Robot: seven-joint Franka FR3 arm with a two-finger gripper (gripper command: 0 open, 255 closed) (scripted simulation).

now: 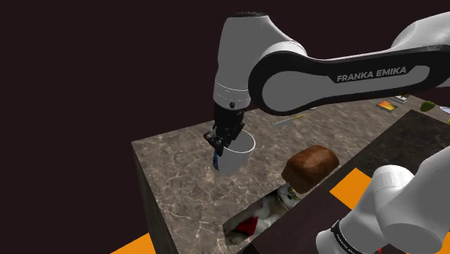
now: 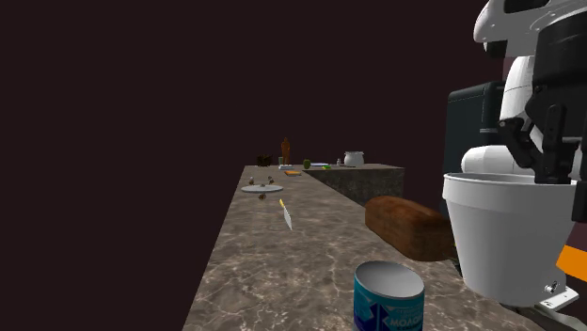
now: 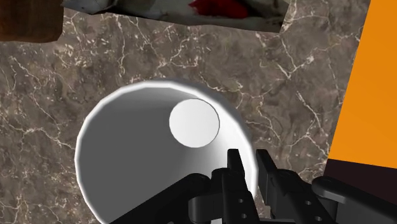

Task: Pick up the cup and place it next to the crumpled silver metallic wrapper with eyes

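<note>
White cup stands mouth-up right under my gripper. I read the jaws as narrowed onto its near wall, one finger inside the rim and one outside. From the cup, the pale crumpled thing with a red patch, which I take for the wrapper, lies toward the shoulder view's lower right, below the brown loaf, so I'd carry that way.

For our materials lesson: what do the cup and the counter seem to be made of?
The cup looks plain matte white with a smooth thin wall: plastic or ceramic, cannot tell. The counter is grey-brown with pale veins, like marble or similar stone.
</note>
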